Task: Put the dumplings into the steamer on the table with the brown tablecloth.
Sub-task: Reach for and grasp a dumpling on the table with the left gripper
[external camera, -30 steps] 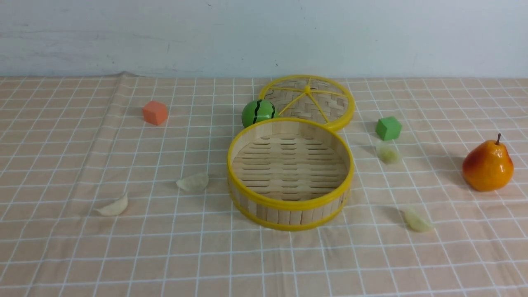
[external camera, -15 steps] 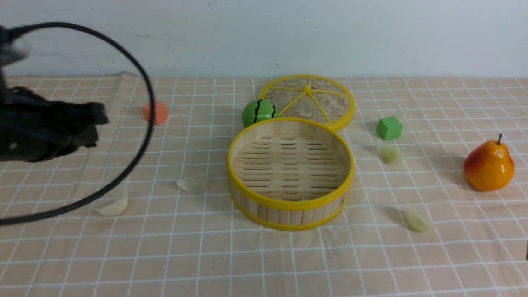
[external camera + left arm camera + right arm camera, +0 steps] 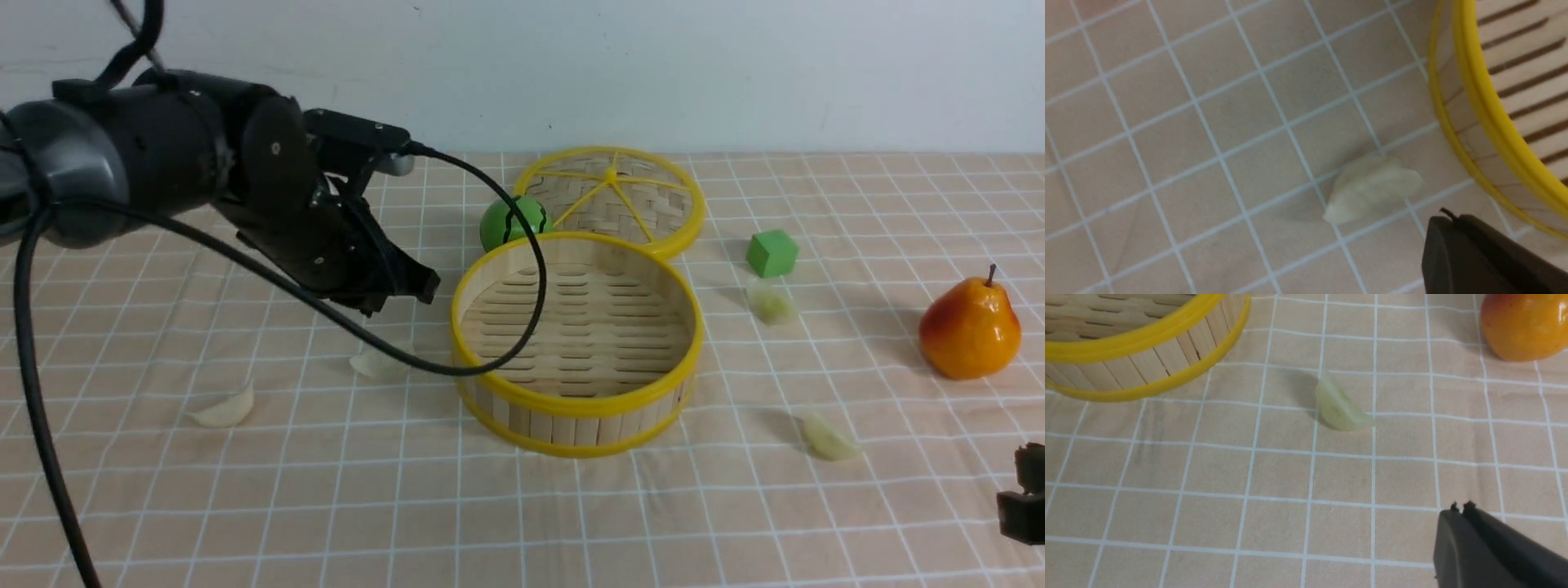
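front view, steamer: centre of frame on the brown tablecloth, slatted floor bare, nothing inside.
front view, dumplings: four, all out on the cloth; none loaded yet.
front view, lower-left dumpling: well apart from the basket, untouched.
front view, near-left dumpling: just left of the basket wall, partly crossed by the black cable.
front view, upper-right dumpling: right of the basket, just below the green cube.
front view, lower-right dumpling: lower right of the basket, apart from it.
front view, left claw: above the near-left dumpling, left of the basket rim, fingers pressed together, nothing held.
front view, right claw: only a sliver at the lower right edge of frame, width not readable here.
front view, bystanders: lid, green ball and pear, none in the way.
left wrist view, near-left dumpling: centre-right of frame, lying free beside the yellow rim.
left wrist view, left claw: lower right, closed and empty, apart from the dumpling.
right wrist view, lower-right dumpling: upper centre, loose on the cloth.
right wrist view, right claw: lower right, tips together, empty, well short of the dumpling.
progress: probably the very start; all four pickups and drops left, and closed fingers to part before any grasp.
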`<action>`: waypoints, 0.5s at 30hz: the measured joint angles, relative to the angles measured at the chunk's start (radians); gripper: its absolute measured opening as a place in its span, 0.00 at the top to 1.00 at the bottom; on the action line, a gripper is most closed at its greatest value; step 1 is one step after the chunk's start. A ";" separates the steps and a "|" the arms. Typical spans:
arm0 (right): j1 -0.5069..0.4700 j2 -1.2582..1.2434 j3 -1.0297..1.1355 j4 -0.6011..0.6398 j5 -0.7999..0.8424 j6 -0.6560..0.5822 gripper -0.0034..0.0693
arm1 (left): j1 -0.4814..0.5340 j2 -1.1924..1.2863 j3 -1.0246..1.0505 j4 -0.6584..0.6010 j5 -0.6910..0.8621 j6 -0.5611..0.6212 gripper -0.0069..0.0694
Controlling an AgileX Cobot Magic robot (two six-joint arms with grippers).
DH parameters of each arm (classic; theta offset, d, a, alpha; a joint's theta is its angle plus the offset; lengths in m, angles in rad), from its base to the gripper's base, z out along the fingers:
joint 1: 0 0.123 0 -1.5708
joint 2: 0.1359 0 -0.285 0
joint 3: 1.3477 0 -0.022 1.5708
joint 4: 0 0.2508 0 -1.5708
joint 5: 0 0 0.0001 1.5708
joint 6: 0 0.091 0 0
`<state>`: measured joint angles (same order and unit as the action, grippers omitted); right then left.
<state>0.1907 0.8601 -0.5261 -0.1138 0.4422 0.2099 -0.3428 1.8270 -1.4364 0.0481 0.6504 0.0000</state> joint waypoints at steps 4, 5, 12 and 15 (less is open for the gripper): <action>0.000 0.000 0.000 0.000 -0.011 0.000 0.95 | 0.000 0.039 -0.003 0.024 -0.044 -0.007 0.86; 0.000 0.000 0.000 0.000 -0.015 0.000 0.95 | 0.000 0.054 -0.004 0.024 -0.058 0.000 0.81; 0.000 0.000 0.000 0.000 -0.026 0.000 0.94 | 0.000 0.162 -0.004 0.049 -0.152 0.116 0.33; 0.000 0.000 0.000 0.009 -0.027 0.000 0.94 | 0.000 0.208 -0.007 0.083 -0.175 0.122 0.25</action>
<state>0.1907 0.8601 -0.5261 -0.1050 0.4150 0.2096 -0.3430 2.0353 -1.4432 0.1313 0.4754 0.1222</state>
